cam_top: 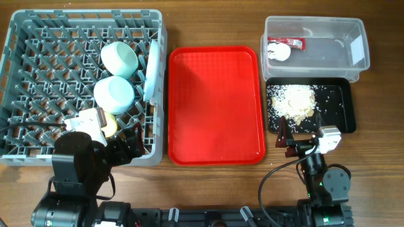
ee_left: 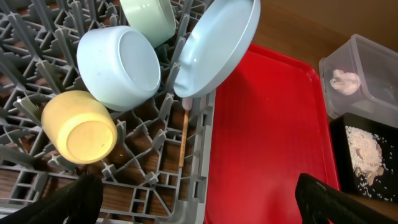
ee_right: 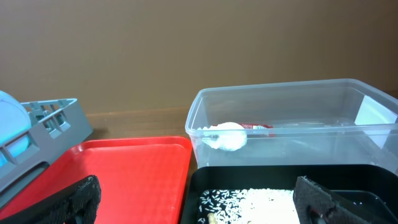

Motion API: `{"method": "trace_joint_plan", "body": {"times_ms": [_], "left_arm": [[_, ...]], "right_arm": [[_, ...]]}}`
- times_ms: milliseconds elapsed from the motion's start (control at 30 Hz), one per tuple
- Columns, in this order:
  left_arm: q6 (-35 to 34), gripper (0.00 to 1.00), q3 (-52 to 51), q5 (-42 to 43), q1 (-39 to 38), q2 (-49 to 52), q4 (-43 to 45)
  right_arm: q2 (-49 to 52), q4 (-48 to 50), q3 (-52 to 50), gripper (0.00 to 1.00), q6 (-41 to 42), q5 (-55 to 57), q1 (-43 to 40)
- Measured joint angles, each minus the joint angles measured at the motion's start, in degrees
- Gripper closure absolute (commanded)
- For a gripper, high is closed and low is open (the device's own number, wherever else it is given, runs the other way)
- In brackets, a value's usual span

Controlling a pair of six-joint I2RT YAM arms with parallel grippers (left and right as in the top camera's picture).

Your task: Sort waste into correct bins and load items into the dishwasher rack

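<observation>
The grey dishwasher rack (cam_top: pixel 38 75) holds two mint bowls (cam_top: pixel 119 58) (cam_top: pixel 114 94), the pale plate (cam_top: pixel 151 70) on edge, a yellow cup (ee_left: pixel 79 126) and a wooden chopstick (ee_left: pixel 183 140). The clear tub (cam_top: pixel 344 34) holds the red sauce packet (cam_top: pixel 287 43) and white paper wad (cam_top: pixel 279 53). The black tray (cam_top: pixel 344 101) holds rice scraps (cam_top: pixel 293 101). My left gripper (ee_left: pixel 199 199) is open and empty over the rack's near right corner. My right gripper (ee_right: pixel 199 198) is open and empty at the black tray's near edge. The fork is not visible.
A red serving tray (cam_top: pixel 214 104) lies between the rack and the bins, with nothing on it. Wooden table (cam_top: pixel 379 145) surrounds everything. Both arm bases stand at the table's front edge.
</observation>
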Motion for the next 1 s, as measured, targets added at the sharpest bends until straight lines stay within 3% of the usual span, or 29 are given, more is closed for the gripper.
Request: {"method": "trace_joint_plan", "body": {"times_ms": [367, 633, 800, 900, 1000], "left_arm": [[1.5, 0.0, -0.8, -1.0, 0.0, -2.2, 1.9], [1.8, 0.0, -30.4, -0.2, 3.1, -22.5, 33.2], [1.8, 0.0, -43.3, 0.0, 3.1, -30.4, 53.1], [3.3, 0.0, -47.2, 0.0, 3.1, -32.8, 59.7], [5.1, 0.0, -48.6, 0.7, 3.1, -33.3, 54.8]], "right_arm": [[0.0, 0.0, 0.0, 0.0, 0.0, 0.0, 0.0], [0.0, 0.0, 0.0, 0.0, 0.0, -0.2, 0.0], [0.0, 0.0, 0.0, 0.0, 0.0, -0.4, 0.0], [0.0, 0.0, 0.0, 0.0, 0.0, -0.4, 0.0], [0.0, 0.0, 0.0, 0.0, 0.0, -0.4, 0.0]]}}
